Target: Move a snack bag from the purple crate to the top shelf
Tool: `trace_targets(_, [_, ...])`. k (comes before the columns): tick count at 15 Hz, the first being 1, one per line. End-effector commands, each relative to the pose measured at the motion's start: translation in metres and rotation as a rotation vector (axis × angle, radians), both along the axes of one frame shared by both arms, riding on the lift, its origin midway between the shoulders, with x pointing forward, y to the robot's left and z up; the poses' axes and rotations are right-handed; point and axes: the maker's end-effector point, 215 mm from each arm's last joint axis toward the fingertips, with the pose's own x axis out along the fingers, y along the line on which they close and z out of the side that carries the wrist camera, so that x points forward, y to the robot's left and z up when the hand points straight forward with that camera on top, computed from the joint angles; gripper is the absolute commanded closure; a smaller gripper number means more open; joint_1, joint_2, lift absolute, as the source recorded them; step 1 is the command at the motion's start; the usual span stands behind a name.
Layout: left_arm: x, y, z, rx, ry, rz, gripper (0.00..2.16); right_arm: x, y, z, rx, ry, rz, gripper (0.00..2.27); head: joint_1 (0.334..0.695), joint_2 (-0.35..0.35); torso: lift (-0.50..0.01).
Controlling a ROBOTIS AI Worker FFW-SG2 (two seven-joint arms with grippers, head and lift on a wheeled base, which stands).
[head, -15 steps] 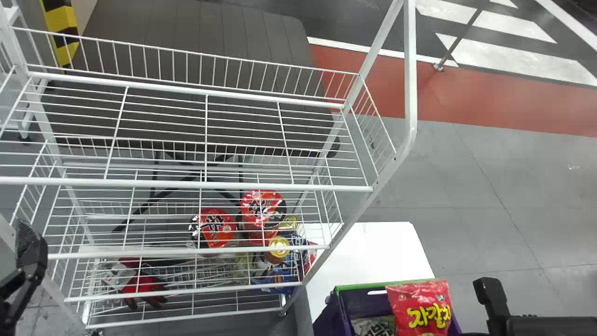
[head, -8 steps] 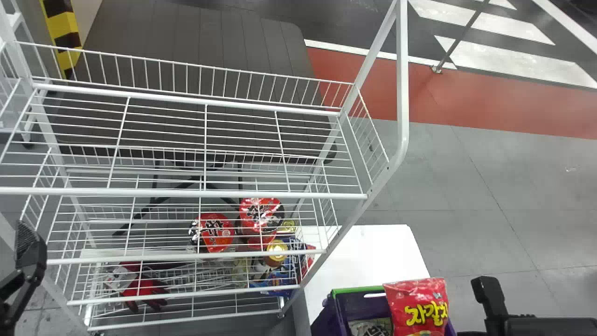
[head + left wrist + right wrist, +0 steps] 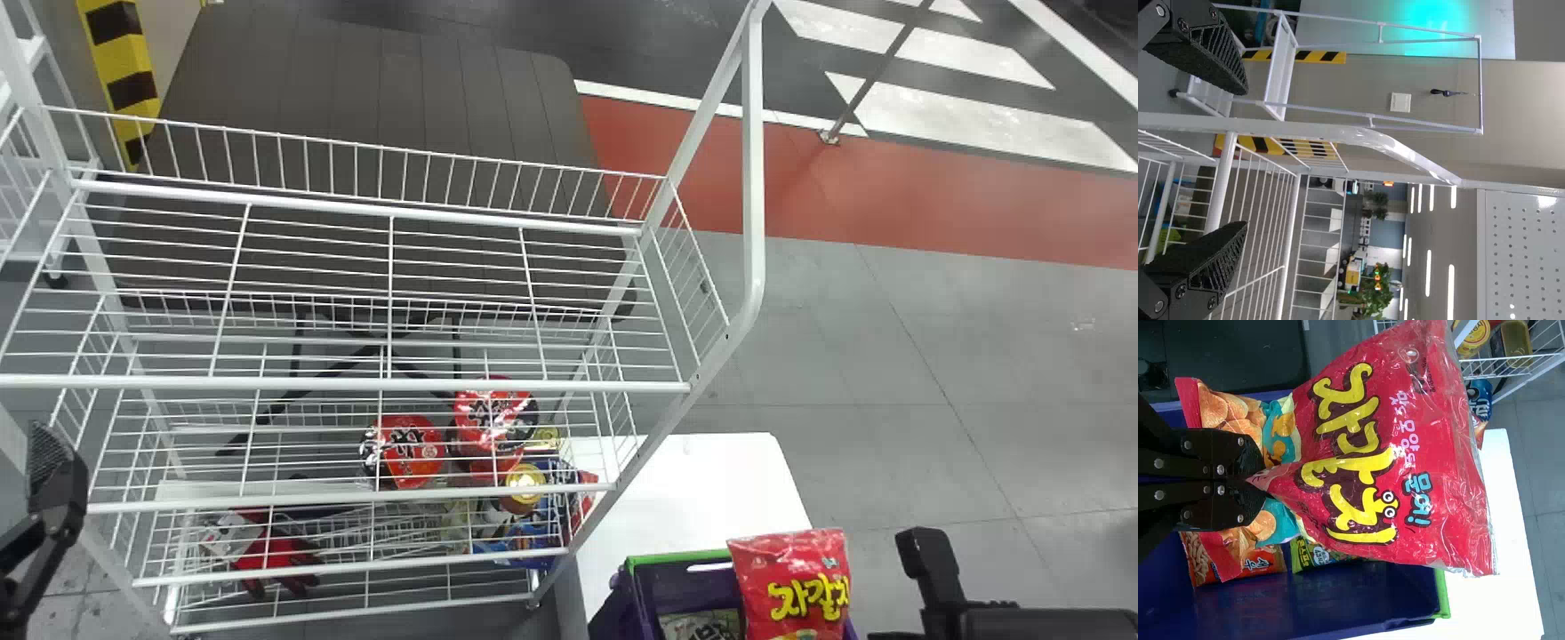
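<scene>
Snack bag (image 3: 794, 582) first, in the head view: it stands over the purple crate (image 3: 627, 596), near the right hand (image 3: 929, 569). Compared with the earlier frames, its top edge sits a little higher against the crate's rim. The top shelf (image 3: 356, 385), with the rest of the rack (image 3: 754, 178), has slid down in this view and slightly left. The white tabletop (image 3: 711, 489) beside the crate has also shifted a bit down and left. Red cups (image 3: 407, 451) and gloves (image 3: 276, 556) lie on lower levels of the rack. The left hand (image 3: 49, 489) waits at the left edge, close to the rack, almost where it was.

Left wrist view: the left hand (image 3: 1245, 157) is wide, with nothing between its fingers, and the rack's white rails lie beyond.

Right wrist view: the right hand (image 3: 1261, 480) is clamped on one gathered end of the snack bag, which fans out past the crate's green edge. Behind it, an orange bag (image 3: 1261, 563) and a green bag (image 3: 1311, 555) show at the crate.
</scene>
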Motion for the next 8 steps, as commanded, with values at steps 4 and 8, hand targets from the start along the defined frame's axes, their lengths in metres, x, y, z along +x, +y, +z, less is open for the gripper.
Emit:
trace_targets(4, [0.000, 0.000, 0.000, -0.001, -0.001, 0.001, 0.12, 0.006, 0.010, 0.001, 0.026, -0.017, 0.020, 2.07, 0.695, -0.350, 0.010])
trace_targets(8, [-0.001, 0.000, -0.001, -0.001, 0.003, 0.005, 0.12, -0.010, 0.073, 0.018, 0.151, 0.021, 0.002, 2.02, 0.695, -0.350, 0.001])
